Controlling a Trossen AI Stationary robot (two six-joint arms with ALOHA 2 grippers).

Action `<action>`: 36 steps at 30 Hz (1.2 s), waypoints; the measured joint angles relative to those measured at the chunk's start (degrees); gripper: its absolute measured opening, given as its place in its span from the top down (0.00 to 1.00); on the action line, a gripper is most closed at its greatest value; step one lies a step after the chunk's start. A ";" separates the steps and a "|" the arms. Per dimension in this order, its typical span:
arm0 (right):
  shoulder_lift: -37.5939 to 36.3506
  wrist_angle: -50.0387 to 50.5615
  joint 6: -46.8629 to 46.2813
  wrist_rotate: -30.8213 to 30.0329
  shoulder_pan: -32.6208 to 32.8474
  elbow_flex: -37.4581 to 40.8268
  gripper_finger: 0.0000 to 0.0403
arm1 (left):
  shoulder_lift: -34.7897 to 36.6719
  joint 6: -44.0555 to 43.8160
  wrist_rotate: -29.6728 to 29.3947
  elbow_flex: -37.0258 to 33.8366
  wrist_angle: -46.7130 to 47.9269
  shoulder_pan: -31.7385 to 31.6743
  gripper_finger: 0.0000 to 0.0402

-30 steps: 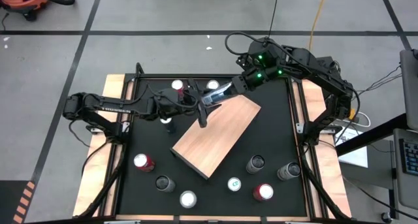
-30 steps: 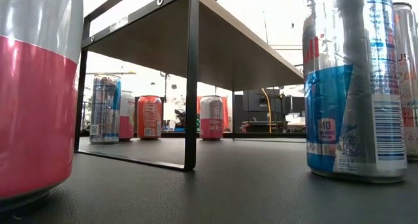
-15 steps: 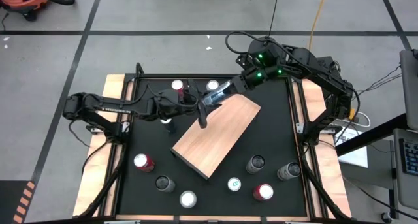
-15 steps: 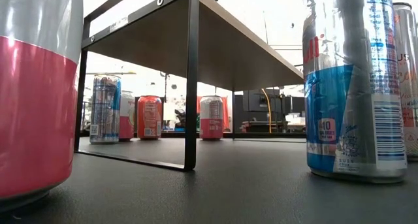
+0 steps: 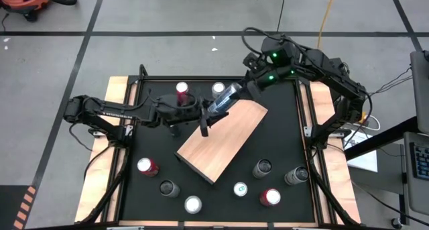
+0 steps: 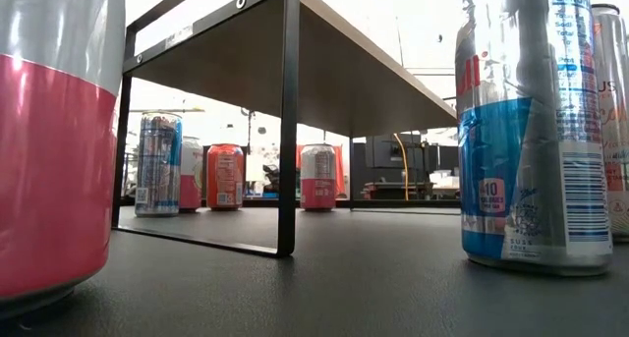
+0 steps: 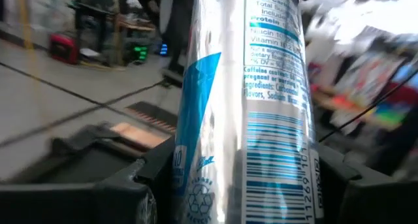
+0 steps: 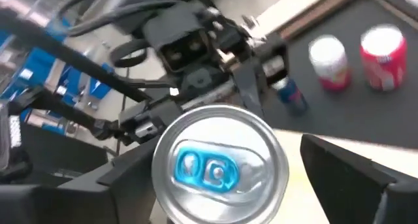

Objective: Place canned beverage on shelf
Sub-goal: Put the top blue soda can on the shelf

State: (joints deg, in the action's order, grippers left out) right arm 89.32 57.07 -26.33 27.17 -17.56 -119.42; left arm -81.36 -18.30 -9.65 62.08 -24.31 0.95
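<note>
A tall silver-and-blue can [image 5: 224,100] hangs tilted above the far corner of the shelf [image 5: 221,139], a tan board on black legs [image 6: 287,131]. My left gripper [image 5: 206,116] reaches in from the table's left and is shut on the can [image 7: 248,106]. My right gripper [image 5: 242,89] comes from the far right and is open. Its two fingers [image 8: 346,172] stand on either side of the can's lid end [image 8: 219,162], and a gap shows beside the can. My left gripper pinches the can's side wall [image 7: 196,185] between its two fingers, at the end away from the lid. The fingers come level from the table's left and lie across the can. The can is lifted clear of the shelf, slanting with its lid end up and toward the far right.
A red can [image 5: 182,89] and a pale-topped can [image 5: 218,88] stand at the far edge, behind the grippers. Several more cans stand along the near edge, such as a red one [image 5: 147,166] and another [image 5: 270,197]. The low view shows a pink can [image 6: 54,140] and a blue-silver one [image 6: 531,131] close up.
My left gripper has rolled about its own line and shifted a little toward the near edge with the can, uncovering the red can behind it. My right wrist has rolled too, and more of the can's silver side now shows between the two grippers.
</note>
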 joint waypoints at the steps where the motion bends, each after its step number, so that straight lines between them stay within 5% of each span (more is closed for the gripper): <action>1: -0.26 -0.84 0.87 0.07 0.00 0.00 0.17 | 0.00 -1.79 0.87 0.00 -0.76 0.00 0.43; 11: -4.70 -13.37 6.52 -0.02 -0.02 0.00 0.17 | 0.00 -16.90 10.92 0.00 -5.38 -0.04 0.43; 17: -7.55 -14.06 14.56 -0.08 -0.02 0.02 0.17 | 0.00 -21.74 11.15 0.00 -11.69 -0.28 0.43; 29: -8.01 -12.38 16.57 4.30 -0.33 2.46 0.17 | 0.02 -30.67 12.25 0.00 -22.45 0.33 0.43; 36: -7.84 -24.04 12.03 10.37 -0.37 8.89 0.17 | 0.04 -30.46 11.75 0.00 -23.31 0.70 0.43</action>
State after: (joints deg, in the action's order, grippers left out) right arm 81.48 33.03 -14.30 37.54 -17.93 -110.52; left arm -81.32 -48.75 2.10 62.08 -47.62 1.65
